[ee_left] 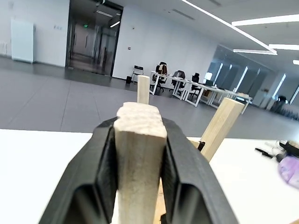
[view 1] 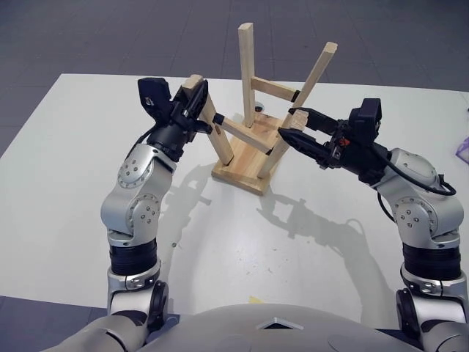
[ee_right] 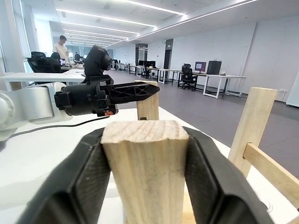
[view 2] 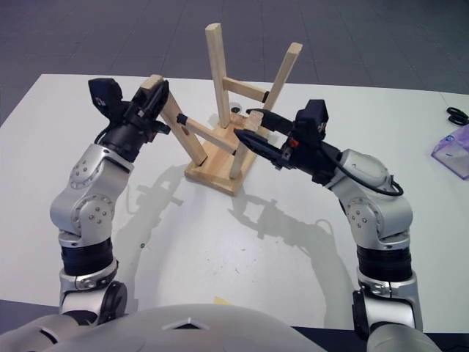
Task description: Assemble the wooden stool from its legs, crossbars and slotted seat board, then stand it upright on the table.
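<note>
Watching the head cameras, I had the stool (view 1: pixel 253 139) upside down near the middle of the tabletop (view 1: pixel 73 183). Its seat board (view 1: pixel 238 174) lay flat on the surface and all four legs pointed up. Crossbars were in place: one (view 1: pixel 275 89) between the two far legs, another (view 1: pixel 238 130) running low across from the near left leg (view 1: pixel 223 147).

The left gripper (view 1: pixel 198 103) was at the top of that near left leg, and from the wrist I saw its fingers (ee_left: pixel 93 177) closed hard on the end of the wood, one either side. The right gripper (view 1: pixel 289 122) had the top of the near right leg (view 1: pixel 278 154) the same way, fingers (ee_right: pixel 88 182) clamped flat against it. So I had both hands on the frame, one per near leg.

My read was that the building was done, or close to it, and I was at the flip. I couldn't tell from here how firmly the legs sat in the slots. The next move called for lifting both arms together, keeping the two grips level so nothing racked or pulled out. Then I'd roll the whole thing over and set its feet down on the tabletop.
</note>
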Robot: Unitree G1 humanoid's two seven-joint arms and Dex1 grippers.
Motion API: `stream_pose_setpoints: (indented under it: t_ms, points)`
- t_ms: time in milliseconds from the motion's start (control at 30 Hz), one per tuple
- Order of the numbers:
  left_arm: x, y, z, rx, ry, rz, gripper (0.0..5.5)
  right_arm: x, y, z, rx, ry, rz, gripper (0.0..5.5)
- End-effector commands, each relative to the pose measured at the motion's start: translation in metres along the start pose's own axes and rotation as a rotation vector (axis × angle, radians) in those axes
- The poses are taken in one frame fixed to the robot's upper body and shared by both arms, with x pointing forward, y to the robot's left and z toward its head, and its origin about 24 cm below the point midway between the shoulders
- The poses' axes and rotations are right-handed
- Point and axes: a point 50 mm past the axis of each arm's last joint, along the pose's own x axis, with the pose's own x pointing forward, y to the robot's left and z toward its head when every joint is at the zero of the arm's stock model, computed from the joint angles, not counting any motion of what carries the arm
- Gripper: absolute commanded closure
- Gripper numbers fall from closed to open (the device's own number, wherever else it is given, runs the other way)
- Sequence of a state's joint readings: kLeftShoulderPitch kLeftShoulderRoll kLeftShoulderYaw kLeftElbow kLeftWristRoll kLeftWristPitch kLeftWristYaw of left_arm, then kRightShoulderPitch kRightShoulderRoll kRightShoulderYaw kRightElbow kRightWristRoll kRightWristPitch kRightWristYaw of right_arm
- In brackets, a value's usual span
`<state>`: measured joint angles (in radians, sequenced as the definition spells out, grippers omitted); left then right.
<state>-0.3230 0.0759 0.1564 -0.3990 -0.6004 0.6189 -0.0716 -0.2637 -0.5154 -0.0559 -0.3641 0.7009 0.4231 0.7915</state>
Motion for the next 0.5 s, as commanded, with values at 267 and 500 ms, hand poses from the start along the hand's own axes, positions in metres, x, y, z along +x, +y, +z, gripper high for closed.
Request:
stream_pose_setpoints:
  t_ms: [267,500]
  points:
    - [-0.002,-0.018,0.029,0.397,-0.131,-0.081,4.42,-0.004,-0.001,-0.012,0.032,0.067,-0.014,3.38]
    - [0.004,-0.003,0.023,0.082,-0.113,0.047,4.44,-0.003,0.000,-0.014,0.032,0.066,-0.013,3.40]
